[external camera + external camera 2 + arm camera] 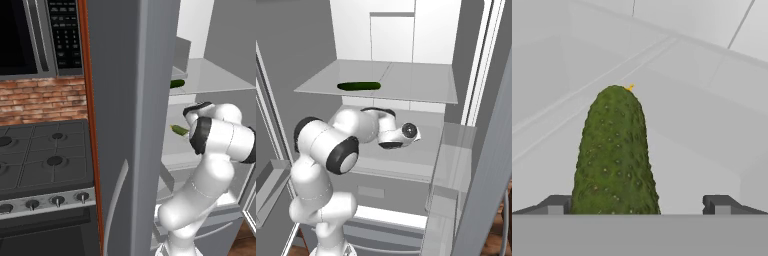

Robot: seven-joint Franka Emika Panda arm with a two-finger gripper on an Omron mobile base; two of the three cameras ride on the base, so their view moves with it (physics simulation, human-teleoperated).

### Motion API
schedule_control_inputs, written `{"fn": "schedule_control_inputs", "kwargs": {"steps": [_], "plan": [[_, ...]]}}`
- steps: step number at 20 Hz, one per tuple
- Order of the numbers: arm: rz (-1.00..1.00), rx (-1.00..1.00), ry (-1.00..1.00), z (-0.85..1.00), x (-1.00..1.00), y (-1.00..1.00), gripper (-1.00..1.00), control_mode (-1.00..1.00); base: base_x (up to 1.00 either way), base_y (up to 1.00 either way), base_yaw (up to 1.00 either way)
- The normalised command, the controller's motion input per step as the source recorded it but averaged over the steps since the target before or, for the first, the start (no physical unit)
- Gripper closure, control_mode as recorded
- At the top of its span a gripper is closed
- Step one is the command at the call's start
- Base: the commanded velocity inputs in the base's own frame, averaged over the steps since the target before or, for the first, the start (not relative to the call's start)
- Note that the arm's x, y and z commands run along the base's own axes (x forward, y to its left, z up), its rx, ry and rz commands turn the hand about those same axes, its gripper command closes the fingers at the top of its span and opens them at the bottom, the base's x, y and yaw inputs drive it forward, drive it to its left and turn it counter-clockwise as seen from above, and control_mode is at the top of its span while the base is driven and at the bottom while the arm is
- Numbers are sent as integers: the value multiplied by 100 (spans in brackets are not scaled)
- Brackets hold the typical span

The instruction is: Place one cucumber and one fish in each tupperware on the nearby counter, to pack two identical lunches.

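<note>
Two cucumbers in fridge | near one's base cut off | gripper spread wide, straddling it

I'm working in a home kitchen. To my left a black gas stovetop sits above an oven with a row of knobs, a microwave hangs above it, and a red brick backsplash runs between them. Ahead stands an open grey refrigerator, its glass shelves holding cucumbers.
</note>
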Motion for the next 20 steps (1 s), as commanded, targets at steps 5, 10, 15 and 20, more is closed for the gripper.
{"fn": "schedule_control_inputs", "kwargs": {"steps": [5, 10, 15, 20], "plan": [[3, -3, 0, -34, 23, 0, 100, -100, 0, 0, 0], [1, -12, 0, -61, 2, 5, 100, -100, 0, 0, 0], [0, -15, 2, -54, -46, 0, 100, -100, 0, 0, 0], [0, -14, -1, -37, -95, 9, 100, -100, 0, 0, 0]]}}
